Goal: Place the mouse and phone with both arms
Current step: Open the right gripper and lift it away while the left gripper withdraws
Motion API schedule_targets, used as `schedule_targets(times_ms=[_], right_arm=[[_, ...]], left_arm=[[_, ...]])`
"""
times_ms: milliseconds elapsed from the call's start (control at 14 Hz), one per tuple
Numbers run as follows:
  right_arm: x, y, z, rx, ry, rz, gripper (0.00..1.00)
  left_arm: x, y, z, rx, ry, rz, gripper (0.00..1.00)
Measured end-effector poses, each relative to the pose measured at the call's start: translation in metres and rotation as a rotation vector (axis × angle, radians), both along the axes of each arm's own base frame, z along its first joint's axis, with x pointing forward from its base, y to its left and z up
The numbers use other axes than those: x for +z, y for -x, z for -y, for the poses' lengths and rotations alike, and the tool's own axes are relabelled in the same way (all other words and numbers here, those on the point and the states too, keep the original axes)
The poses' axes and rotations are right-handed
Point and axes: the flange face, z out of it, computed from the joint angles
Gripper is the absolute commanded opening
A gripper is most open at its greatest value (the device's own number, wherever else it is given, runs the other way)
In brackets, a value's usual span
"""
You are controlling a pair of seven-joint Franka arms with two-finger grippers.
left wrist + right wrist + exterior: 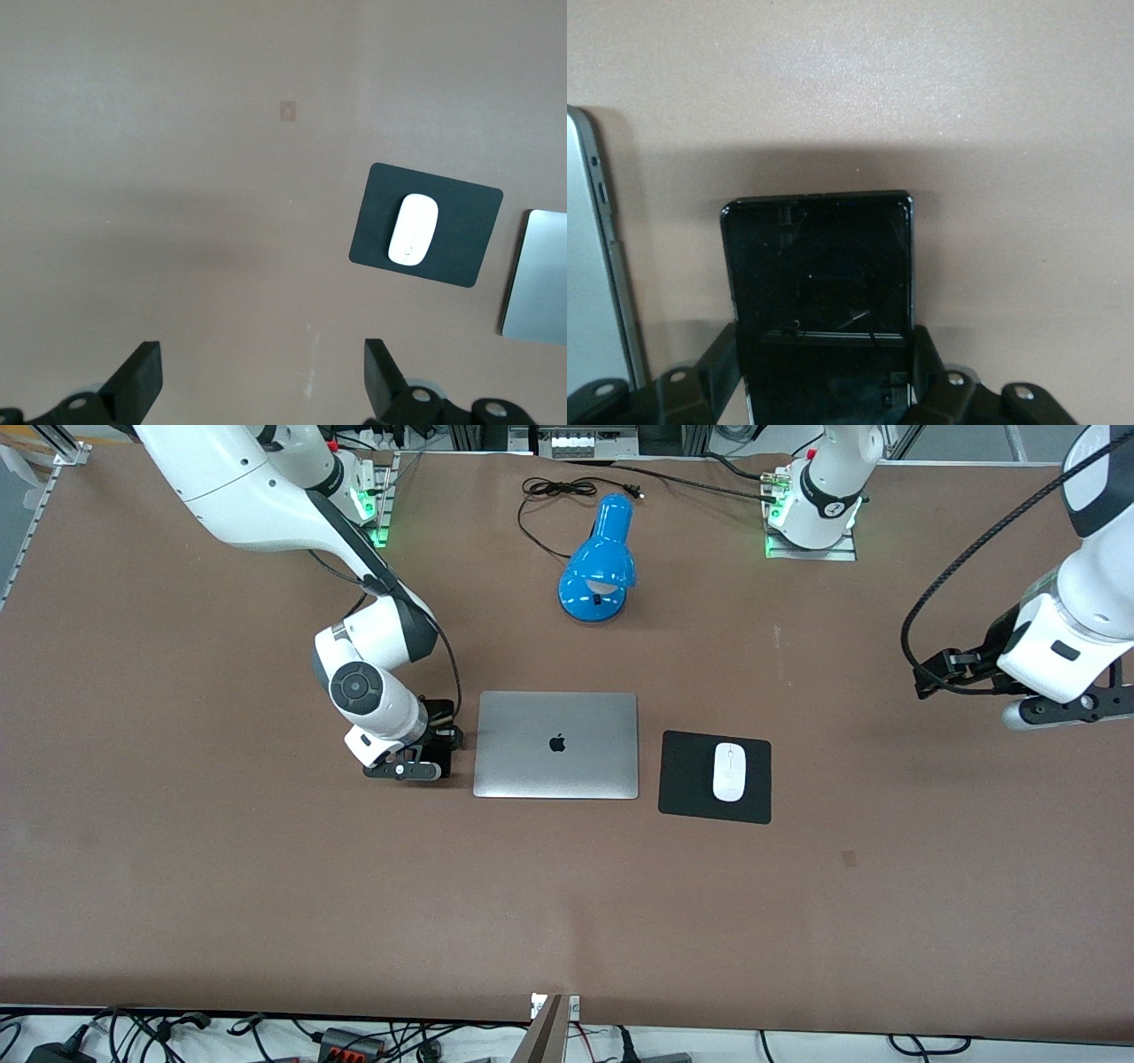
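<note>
The mouse (729, 771) already lay on the mouse pad (687, 776), the left gripper (261, 382) hung spread over bare table, while the right gripper (824, 372) pinched the phone (818, 266) low beside the laptop (556, 745), not yet released

Front view: high camera facing both arm bases, looking down on the whole brown bench (266, 886), from far off.
Left wrist view: looks down from well above the bench, over the left arm's end; takes in the pad (425, 225), the mouse (413, 229) and one laptop (537, 276) edge.
Right wrist view: very close to the bench, filled by the phone (819, 274) beside the laptop's edge.
Shared: all three show the laptop; front and left wrist share the pad and mouse.
</note>
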Motion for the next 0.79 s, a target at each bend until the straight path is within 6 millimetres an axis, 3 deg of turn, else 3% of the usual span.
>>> schedule_targets(times_ms=[214, 357, 500, 643, 786], right_arm=[[0.006, -0.008, 0.001, -0.042, -0.002, 0.023, 1.00], [0.030, -0.027, -0.001, -0.051, -0.005, 0.055, 1.00], [0.078, -0.048, -0.001, -0.058, 0.011, 0.076, 1.00], [0.141, -0.067, 0.004, -0.055, 0.035, 0.093, 1.00], [0.203, -0.086, 0.021, -0.018, 0.051, 0.106, 1.00]], left_arm=[[-0.019, 0.003, -0.018, 0.004, -0.003, -0.042, 1.00], [-0.025, 0.013, -0.026, 0.004, -0.010, -0.059, 1.00], [-0.027, 0.027, -0.022, -0.001, -0.024, -0.044, 1.00], [-0.023, 0.036, -0.021, -0.006, -0.033, -0.020, 1.00], [-0.022, 0.037, -0.024, -0.032, -0.032, -0.003, 1.00]])
